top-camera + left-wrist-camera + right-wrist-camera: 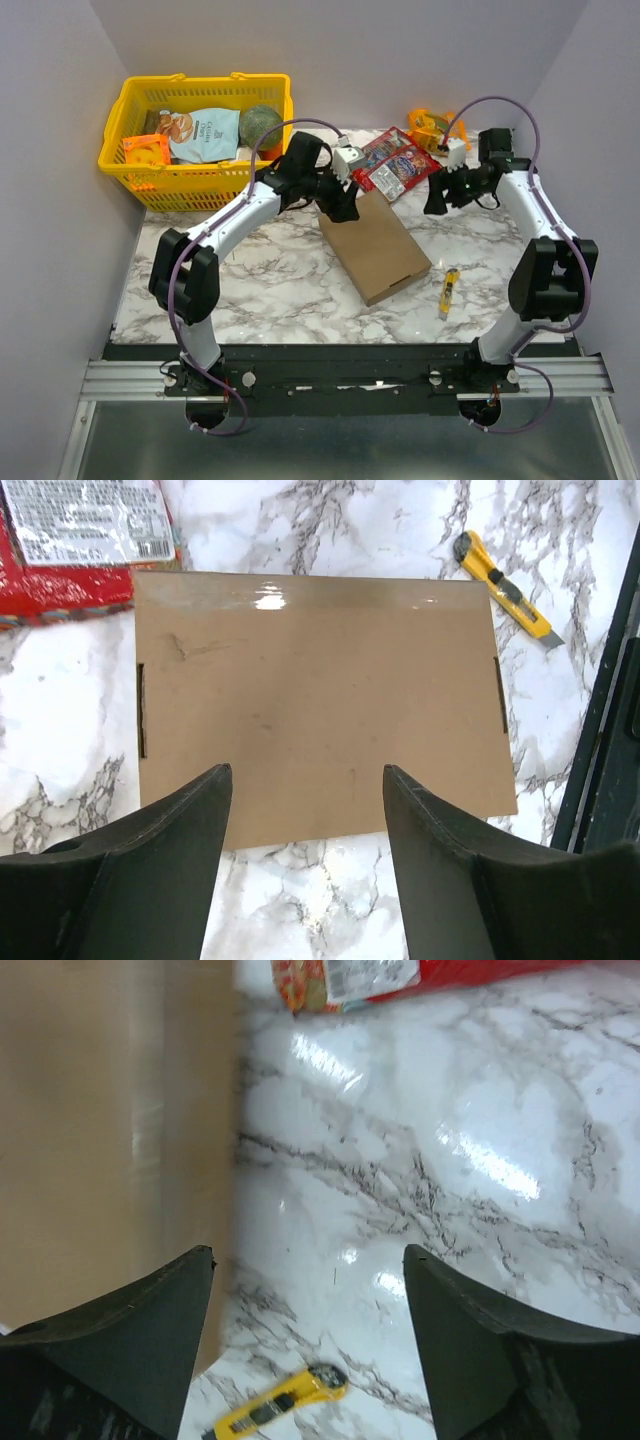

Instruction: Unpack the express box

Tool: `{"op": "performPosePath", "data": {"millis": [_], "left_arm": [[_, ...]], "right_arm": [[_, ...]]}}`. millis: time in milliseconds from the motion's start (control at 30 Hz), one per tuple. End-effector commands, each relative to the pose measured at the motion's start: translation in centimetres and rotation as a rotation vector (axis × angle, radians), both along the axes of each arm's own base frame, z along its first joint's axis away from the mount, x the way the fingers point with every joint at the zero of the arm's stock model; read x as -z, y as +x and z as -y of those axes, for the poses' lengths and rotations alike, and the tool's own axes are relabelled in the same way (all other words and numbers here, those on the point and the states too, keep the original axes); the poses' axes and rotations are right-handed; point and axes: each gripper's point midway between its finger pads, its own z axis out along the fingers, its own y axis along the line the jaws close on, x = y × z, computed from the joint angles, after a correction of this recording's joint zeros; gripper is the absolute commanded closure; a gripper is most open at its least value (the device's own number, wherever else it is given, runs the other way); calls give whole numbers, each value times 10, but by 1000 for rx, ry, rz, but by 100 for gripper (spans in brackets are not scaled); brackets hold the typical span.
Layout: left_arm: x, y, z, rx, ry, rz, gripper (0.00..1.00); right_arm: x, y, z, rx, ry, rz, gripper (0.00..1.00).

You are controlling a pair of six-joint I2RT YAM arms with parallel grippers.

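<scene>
Marble table (270, 285), pale walls (400, 50); express box (375, 245) shut; left gripper (305, 772), right gripper (308, 1252) spread wide, empty.

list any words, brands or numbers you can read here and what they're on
Nothing can be read for certain.
pale blue bag in the yellow basket: dark print, too small to read.
red snack packets: lettering blurred; the white label in the left wrist view is fine print, too small.
express box: plain, no text.
yellow utility knife: no readable marking.
</scene>
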Motion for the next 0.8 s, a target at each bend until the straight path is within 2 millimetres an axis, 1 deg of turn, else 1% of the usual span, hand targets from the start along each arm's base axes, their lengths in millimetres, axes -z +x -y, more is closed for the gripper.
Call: {"op": "performPosePath", "data": {"millis": [0,33,67,100,133,167,200,267,300,333,367,400,467,500,533,567,667,700,767], "left_arm": [[-24,-14,-3,34,-18,22,29],[-20,-20,-6,36,-2,1,29],[-24,-24,-10,42,-2,8,29],[-17,-30,-13,47,12,-2,29],[-14,-33,-17,45,19,-5,29],[-18,-36,-20,41,20,11,29],[-10,-39,-24,40,34,6,29],[-10,-43,-28,34,42,9,29],[-6,-45,-30,31,49,0,29],[-5,-46,-31,26,54,-2,29],[-4,-46,-32,21,54,-5,29],[-2,-47,-32,21,56,-10,28],[-1,-46,-33,15,60,-9,28],[0,-45,-33,11,63,-7,28],[2,-45,-34,9,68,-9,28],[4,-44,-35,0,75,-6,28],[5,-43,-38,-5,89,9,28],[7,-42,-41,-11,99,14,28],[10,-44,-45,-11,115,17,28]], "right_arm": [[66,-77,37,-221,-298,-156,25],[70,-84,39,-246,-314,-156,26],[84,-103,40,-301,-322,-182,27],[79,-107,39,-325,-322,-140,28],[80,-113,38,-350,-325,-123,28],[89,-126,39,-408,-336,-120,27],[83,-127,37,-437,-339,-75,27],[82,-131,37,-538,-359,-22,27],[85,-138,42,-562,-359,-28,27],[84,-142,43,-604,-368,-11,27],[85,-144,44,-690,-389,19,27],[92,-154,47,-735,-401,2,27],[99,-159,53,-844,-452,38,27],[101,-154,56,-862,-485,64,27],[107,-158,56,-879,-488,73,27],[106,-154,54,-895,-492,107,27],[103,-146,34,-928,-419,166,27],[103,-144,21,-972,-414,178,30],[100,-139,5,-1008,-407,194,33]]}}
